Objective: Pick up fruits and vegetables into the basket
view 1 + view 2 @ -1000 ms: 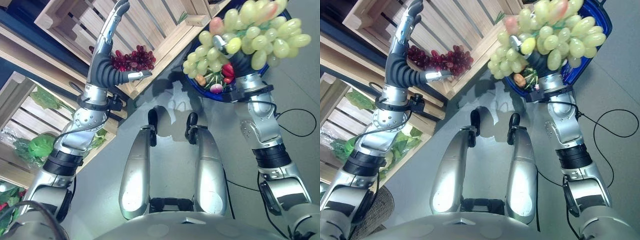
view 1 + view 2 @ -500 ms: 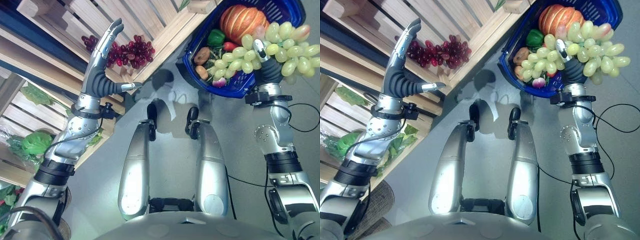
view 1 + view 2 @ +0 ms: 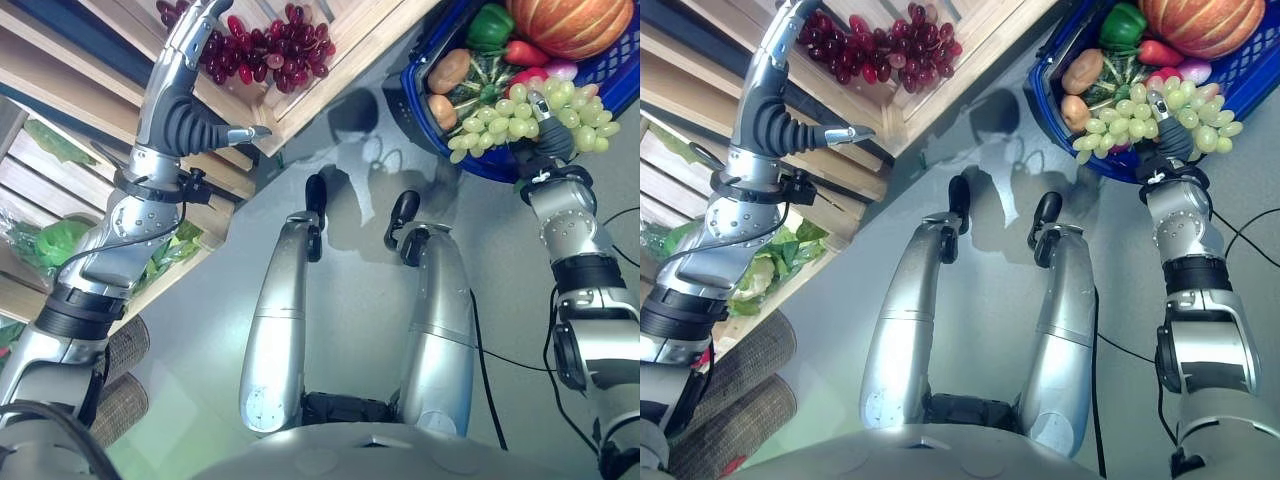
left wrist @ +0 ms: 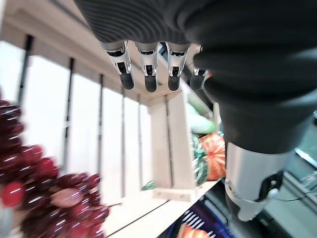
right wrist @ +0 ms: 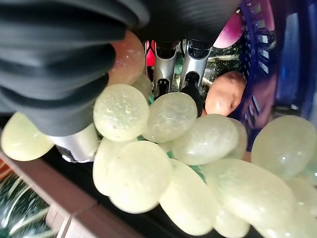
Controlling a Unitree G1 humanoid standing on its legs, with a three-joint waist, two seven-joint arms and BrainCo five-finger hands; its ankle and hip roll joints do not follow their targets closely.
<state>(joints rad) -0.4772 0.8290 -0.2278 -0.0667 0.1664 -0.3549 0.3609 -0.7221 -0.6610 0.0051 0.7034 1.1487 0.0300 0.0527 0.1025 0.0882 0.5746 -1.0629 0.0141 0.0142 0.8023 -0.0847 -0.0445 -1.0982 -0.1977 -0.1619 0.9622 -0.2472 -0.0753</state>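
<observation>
Left hand [image 3: 190, 95] is raised against the wooden crate [image 3: 330, 75], fingers straight, thumb stuck out sideways, holding nothing. Red grapes [image 3: 275, 45] lie in the crate just beside its fingers. Left wrist view adds what the eye views lack: the fingertips [image 4: 146, 82] sit clear of the crate slats, red grapes [image 4: 44, 193] off to one side, and a striped pumpkin past the crate's end post. Below that arm, leafy greens [image 3: 780, 255] sit in a lower crate.

Right hand [image 3: 548, 135] is curled round the green grapes [image 3: 520, 110], at the near rim of the blue basket [image 3: 420, 100]. The bunch hangs over the rim, partly inside. Right wrist view shows the fingers [image 5: 190, 64] clamped into the bunch [image 5: 198, 148], with a brown potato [image 5: 225, 94] and the basket wall [image 5: 257, 74] just beyond them.

Beyond the hand, in the basket: potato [image 3: 450, 70], green pepper [image 3: 490, 22], red pepper [image 3: 525, 50], orange pumpkin [image 3: 570, 22]. The grapes cover part of the hand in both eye views, and part of the basket's contents.
</observation>
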